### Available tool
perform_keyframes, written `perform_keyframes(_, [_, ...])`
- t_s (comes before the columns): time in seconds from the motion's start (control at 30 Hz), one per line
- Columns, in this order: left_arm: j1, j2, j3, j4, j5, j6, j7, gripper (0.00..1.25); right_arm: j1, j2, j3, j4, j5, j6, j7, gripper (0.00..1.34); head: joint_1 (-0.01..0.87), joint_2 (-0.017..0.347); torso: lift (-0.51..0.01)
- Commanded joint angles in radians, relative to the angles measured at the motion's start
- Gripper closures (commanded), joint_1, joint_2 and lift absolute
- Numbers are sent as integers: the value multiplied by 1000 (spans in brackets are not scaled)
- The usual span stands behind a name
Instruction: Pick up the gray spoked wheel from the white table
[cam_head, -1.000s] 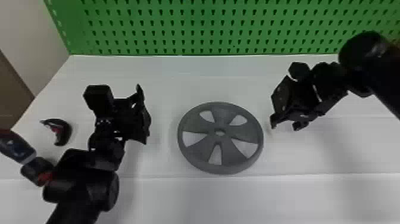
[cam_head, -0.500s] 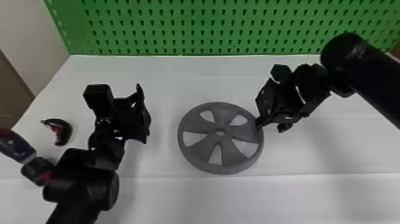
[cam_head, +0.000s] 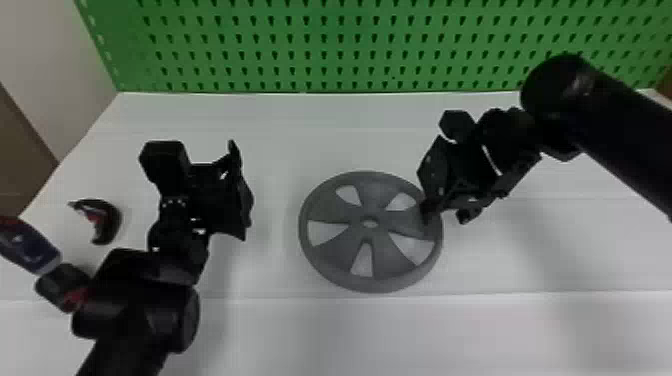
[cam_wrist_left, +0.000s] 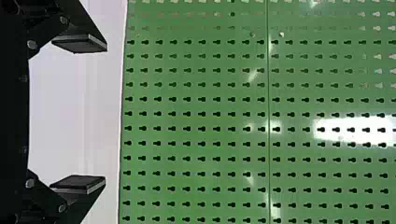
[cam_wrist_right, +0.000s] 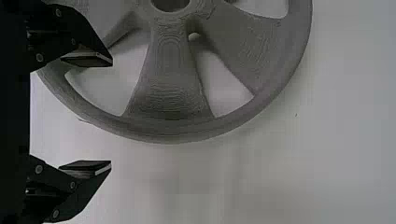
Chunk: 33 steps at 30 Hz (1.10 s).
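Fingers (cam_wrist_right: 91, 60) on my right gripper (cam_head: 446, 215) are wide apart: I see one over the gray spoked wheel (cam_head: 391, 265) and one past its edge. I can't tell if they touch it. The wheel lies flat on the white table (cam_head: 500, 335), between my two grippers. My left gripper (cam_head: 241, 192) has its fingers wide apart too, left of the wheel.

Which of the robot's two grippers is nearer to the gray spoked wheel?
The right gripper: it is open at the wheel's right rim; the left gripper hangs apart, farther left.
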Motion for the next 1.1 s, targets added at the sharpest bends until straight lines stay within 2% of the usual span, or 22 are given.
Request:
perform_keyframes(0.0, [0, 0, 3, 0, 2, 0, 0, 265, -3, 1, 31, -31, -3, -5, 0, 483, 806, 44, -98])
perform_keyframes(0.3, [2, 0, 5, 0, 5, 0, 0, 265, -15, 2, 92, -74, 0, -11, 0, 483, 806, 44, -98])
perform_keyframes(0.77, [2, 0, 8, 0, 6, 0, 0, 265, -18, 2, 94, -78, 3, -11, 2, 483, 806, 44, -98])
perform_keyframes(1.07, [2, 0, 6, 2, 6, 1, 1, 265, -26, 11, 88, -55, 5, -3, -5, 483, 806, 44, -98])
